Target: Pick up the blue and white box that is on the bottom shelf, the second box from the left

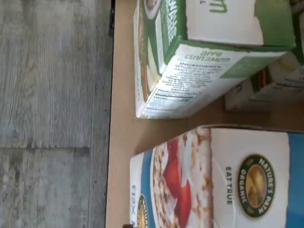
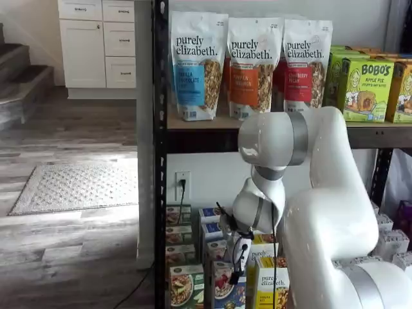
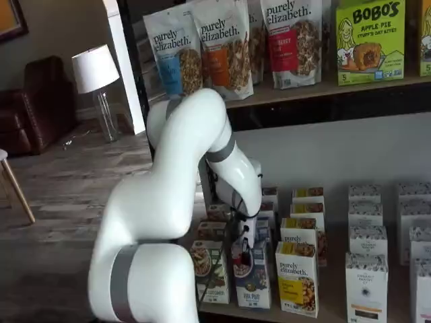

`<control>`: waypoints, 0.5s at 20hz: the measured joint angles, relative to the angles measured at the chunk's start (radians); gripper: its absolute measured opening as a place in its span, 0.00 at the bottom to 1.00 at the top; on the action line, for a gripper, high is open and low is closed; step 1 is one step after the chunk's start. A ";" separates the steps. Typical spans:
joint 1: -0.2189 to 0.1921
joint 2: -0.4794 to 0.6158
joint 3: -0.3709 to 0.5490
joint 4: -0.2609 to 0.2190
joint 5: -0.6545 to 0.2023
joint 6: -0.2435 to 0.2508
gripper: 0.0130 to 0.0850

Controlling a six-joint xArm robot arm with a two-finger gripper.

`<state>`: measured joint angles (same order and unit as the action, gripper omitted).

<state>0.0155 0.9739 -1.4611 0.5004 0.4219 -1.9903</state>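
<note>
wrist view is showing the blue and white box (image 1: 209, 180) on the bottom shelf (image 1: 124, 95), w/ gripper (image 2: 239, 257) down at it, jaws apart; approach step, next needing closing on it.

— What does the arm (image 2: 322, 212) look like?
— Glossy white, rounded segments with grey bands at the joints.
— And the gripper (image 2: 239, 261)?
— White body, black cable (image 2: 273, 257) just beside it.
</note>
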 joint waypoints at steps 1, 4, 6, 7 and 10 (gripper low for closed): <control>0.001 0.000 0.001 0.011 0.000 -0.009 1.00; 0.002 -0.002 0.002 0.033 0.003 -0.026 1.00; 0.004 -0.004 0.004 0.045 0.005 -0.034 1.00; 0.005 -0.005 0.004 0.050 0.005 -0.038 1.00; 0.009 -0.009 0.008 0.068 0.005 -0.050 1.00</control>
<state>0.0240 0.9645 -1.4528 0.5685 0.4269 -2.0406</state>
